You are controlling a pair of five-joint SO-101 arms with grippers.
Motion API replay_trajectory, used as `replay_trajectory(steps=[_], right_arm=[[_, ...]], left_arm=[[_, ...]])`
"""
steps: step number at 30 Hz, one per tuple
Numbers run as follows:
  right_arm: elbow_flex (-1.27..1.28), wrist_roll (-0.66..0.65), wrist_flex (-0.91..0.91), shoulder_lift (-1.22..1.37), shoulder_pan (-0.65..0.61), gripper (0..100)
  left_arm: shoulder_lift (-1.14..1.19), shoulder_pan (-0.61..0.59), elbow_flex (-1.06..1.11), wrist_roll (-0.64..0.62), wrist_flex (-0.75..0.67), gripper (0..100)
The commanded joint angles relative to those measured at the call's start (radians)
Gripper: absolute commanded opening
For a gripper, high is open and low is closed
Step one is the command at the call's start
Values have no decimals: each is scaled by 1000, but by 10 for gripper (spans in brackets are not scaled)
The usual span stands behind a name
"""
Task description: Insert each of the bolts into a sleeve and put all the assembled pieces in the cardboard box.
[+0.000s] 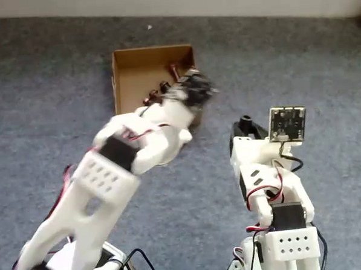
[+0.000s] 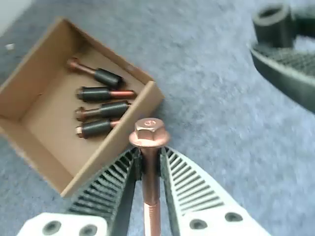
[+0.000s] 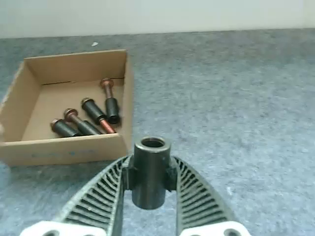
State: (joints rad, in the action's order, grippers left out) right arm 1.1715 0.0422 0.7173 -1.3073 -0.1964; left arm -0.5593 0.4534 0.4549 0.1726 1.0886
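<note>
From above, the cardboard box (image 1: 152,50) sits on the grey bench (image 1: 297,56), towards the far side and left of centre. My left arm (image 1: 104,175) runs from the near left corner up to it, and my left hand (image 1: 193,89) hangs over the box's right wall. Dark assembled pieces (image 1: 165,87) show inside the box just left of that hand. My right arm (image 1: 274,184) stands at the near right. My right hand (image 1: 246,124) is to the right of the box and apart from it, with a dark sleeve (image 1: 247,119) at its tip.

On my left wrist view, my left hand (image 2: 150,152) is clenched on a copper-coloured bolt (image 2: 150,187). It grasps the shank just under the hexagonal flanged head, which stands out past the fingertips. Beyond it is the cardboard box (image 2: 115,142), holding four assembled pieces (image 2: 101,93) laid roughly side by side, each a bolt in a dark sleeve. My right hand (image 2: 283,49) shows farther off over the bench (image 2: 211,98), holding its sleeve (image 2: 270,19).

On my right wrist view, my right hand (image 3: 149,164) is grasping the dark sleeve (image 3: 149,172) between both fingers, with its open bore facing the camera. The cardboard box (image 3: 64,147) lies beyond on the bench (image 3: 221,98), with the four assembled pieces (image 3: 96,114) against its floor near one side wall.
</note>
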Motion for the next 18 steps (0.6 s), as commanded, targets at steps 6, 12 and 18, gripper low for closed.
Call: replay_trajectory(steps=[6,12,18], right_arm=[[-16,8,10,-22,-243,6],[-22,8,65,-22,-320,6],[-16,8,71,-73,-364,5]], left_arm=[[-437,-68,334,-187,-241,5],[-699,-130,535,-275,-316,5],[-938,-151,720,-336,-397,5]])
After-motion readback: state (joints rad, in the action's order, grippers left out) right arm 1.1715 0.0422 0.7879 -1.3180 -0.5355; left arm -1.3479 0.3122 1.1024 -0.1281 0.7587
